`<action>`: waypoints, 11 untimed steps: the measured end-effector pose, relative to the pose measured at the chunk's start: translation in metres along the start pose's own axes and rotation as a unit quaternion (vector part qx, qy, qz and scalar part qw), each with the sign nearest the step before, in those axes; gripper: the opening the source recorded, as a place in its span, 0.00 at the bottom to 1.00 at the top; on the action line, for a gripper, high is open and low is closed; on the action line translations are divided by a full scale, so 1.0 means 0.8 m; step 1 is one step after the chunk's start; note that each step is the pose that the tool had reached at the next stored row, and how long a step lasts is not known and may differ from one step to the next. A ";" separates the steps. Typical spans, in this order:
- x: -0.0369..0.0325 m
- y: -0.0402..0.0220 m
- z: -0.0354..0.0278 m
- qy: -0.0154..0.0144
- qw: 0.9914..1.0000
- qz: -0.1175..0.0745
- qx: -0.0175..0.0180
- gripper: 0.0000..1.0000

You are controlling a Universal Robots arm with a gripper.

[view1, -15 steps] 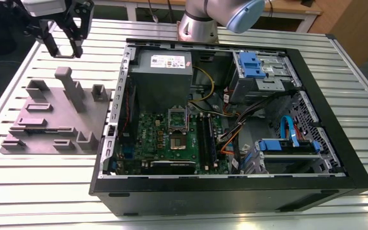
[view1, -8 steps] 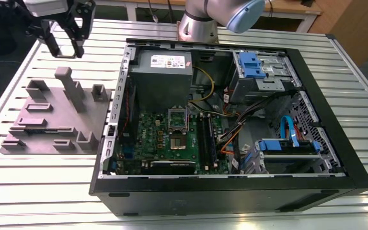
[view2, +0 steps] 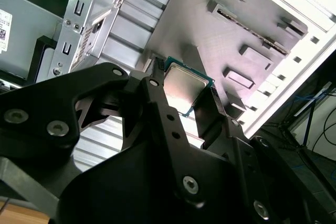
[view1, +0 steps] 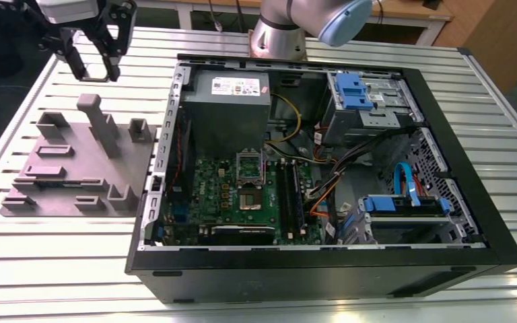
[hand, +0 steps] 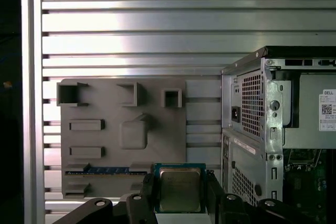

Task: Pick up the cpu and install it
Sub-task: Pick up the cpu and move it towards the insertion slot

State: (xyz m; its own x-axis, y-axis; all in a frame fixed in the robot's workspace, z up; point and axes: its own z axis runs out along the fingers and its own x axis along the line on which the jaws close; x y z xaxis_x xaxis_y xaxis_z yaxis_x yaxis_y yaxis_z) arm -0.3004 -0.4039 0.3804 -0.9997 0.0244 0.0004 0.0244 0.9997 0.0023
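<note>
The cpu (hand: 179,186) is a small square chip with a silvery-grey metal top and a thin greenish rim. My gripper (hand: 180,198) is shut on it, one black finger (hand: 147,190) on each side. In the second wrist view the cpu (view2: 185,83) again sits between the black fingers (view2: 209,113). In the exterior view my gripper (view1: 94,70) hangs above the table at the far left corner, beyond the grey stepped plastic block (view1: 79,168) and well left of the open computer case (view1: 312,266). The motherboard socket (view1: 250,180) lies inside the case, far from the gripper.
The slatted metal table (view1: 52,269) carries the grey block (hand: 123,129) and the case. Inside the case are a grey power supply (view1: 227,101), blue drive brackets (view1: 353,87), cables and memory slots (view1: 287,195). The arm's base (view1: 279,37) stands behind the case.
</note>
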 end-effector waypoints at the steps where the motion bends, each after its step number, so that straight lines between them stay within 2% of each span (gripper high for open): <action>1: -0.0004 0.0000 0.0000 0.000 1.000 0.000 0.000 0.47; 11: -0.0046 0.0001 0.0000 0.000 1.000 0.000 0.000 0.47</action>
State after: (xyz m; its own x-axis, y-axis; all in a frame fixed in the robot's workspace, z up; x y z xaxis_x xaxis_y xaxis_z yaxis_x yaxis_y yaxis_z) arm -0.2967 -0.4039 0.3804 -0.9997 0.0244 0.0004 0.0244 0.9997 0.0023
